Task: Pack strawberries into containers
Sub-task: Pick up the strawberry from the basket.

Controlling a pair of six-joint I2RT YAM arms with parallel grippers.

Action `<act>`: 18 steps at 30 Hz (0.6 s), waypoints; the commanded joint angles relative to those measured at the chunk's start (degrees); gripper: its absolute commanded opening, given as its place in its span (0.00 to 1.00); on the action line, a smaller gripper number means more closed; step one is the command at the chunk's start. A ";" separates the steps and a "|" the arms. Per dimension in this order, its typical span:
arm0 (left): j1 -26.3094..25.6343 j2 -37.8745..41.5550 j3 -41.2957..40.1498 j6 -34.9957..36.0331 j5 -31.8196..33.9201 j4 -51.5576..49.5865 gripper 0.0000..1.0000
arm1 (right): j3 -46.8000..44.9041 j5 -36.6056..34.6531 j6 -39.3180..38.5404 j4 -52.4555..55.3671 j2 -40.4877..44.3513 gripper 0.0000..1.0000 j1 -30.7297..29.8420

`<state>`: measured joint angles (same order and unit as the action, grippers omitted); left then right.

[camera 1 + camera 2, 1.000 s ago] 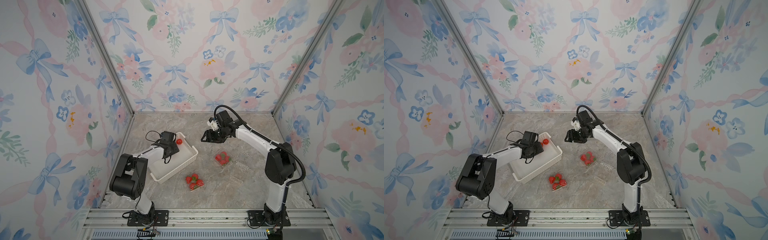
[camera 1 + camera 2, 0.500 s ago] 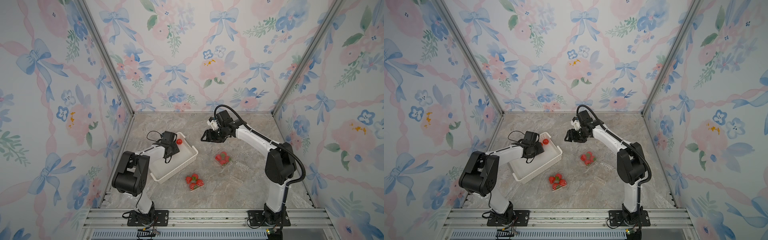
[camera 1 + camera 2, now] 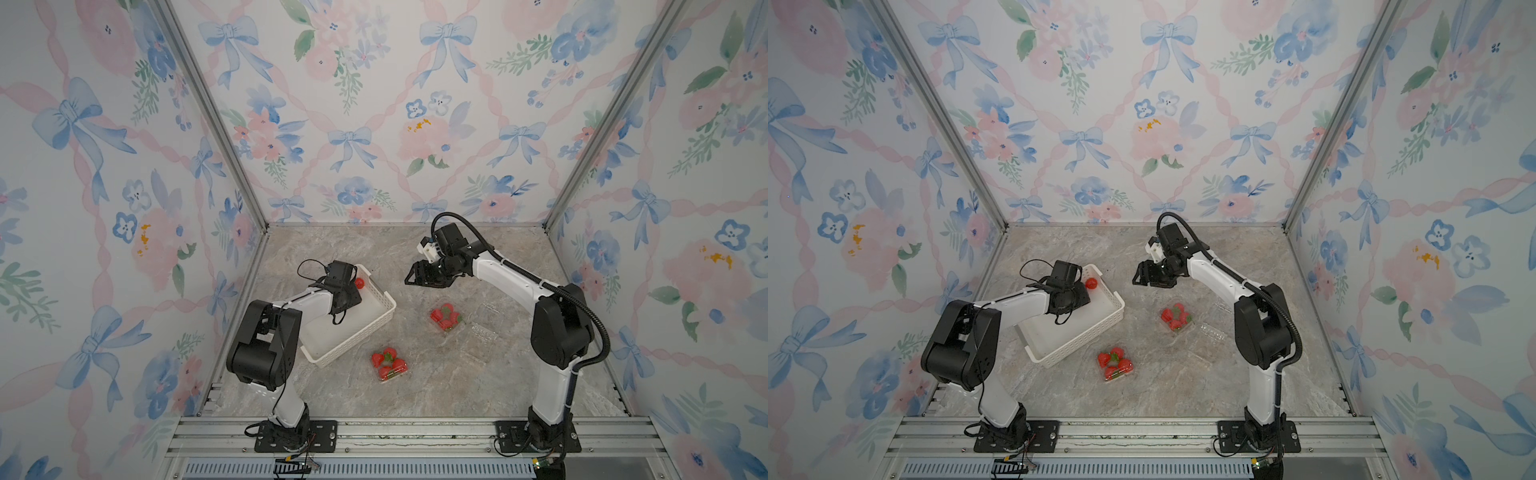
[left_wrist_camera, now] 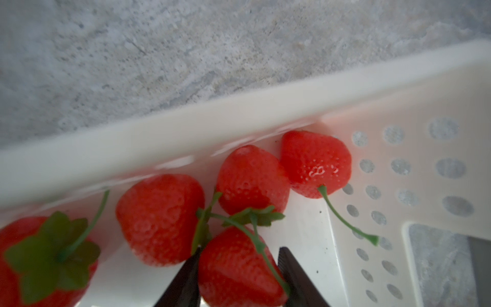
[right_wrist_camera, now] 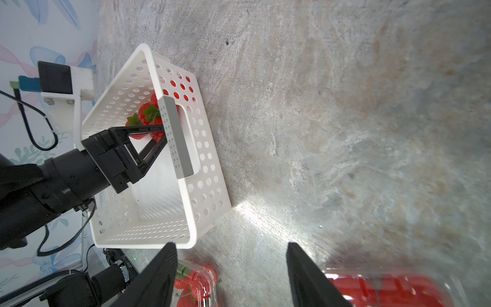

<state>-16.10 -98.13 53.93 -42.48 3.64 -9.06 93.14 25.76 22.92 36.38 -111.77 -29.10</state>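
Several red strawberries (image 4: 159,218) lie along one wall of the white basket (image 4: 186,125). My left gripper (image 4: 240,249) reaches down into that basket, and its black fingers press both sides of one strawberry (image 4: 233,271) that still rests on the basket floor. In both top views the left wrist hides the fingers, and only one strawberry (image 3: 359,283) shows beside it. Two clear containers (image 3: 445,318) (image 3: 388,364) hold strawberries, and a third container (image 3: 484,322) stands empty. My right gripper (image 3: 415,276) hovers open and empty above the table, to the right of the basket and behind the filled containers.
The white basket (image 3: 374,328) stands askew at the left of the marble table, under the left arm. Flowered walls close in the back and both sides. A metal rail with both arm bases runs along the front edge.
The left jaws have narrowed onto the strawberry in the basket. The left arm shifted only slightly, and the right arm has stayed where it was.
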 commanded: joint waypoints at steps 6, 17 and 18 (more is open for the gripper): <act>-0.25 -0.79 0.78 0.82 -0.13 -0.31 0.37 | -1.40 0.96 -0.12 -0.51 2.17 0.67 0.89; -1.40 3.20 -0.88 0.42 -0.86 -0.34 0.33 | -5.07 1.80 0.11 -2.15 5.49 0.67 1.72; -1.57 3.90 -1.26 0.22 -0.70 -0.35 0.33 | -5.23 2.00 0.06 -1.76 5.66 0.67 1.91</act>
<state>-16.88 -97.49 53.69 -42.41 3.49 -9.10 89.17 26.63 22.94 35.09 -108.36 -28.23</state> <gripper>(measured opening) 0.398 0.665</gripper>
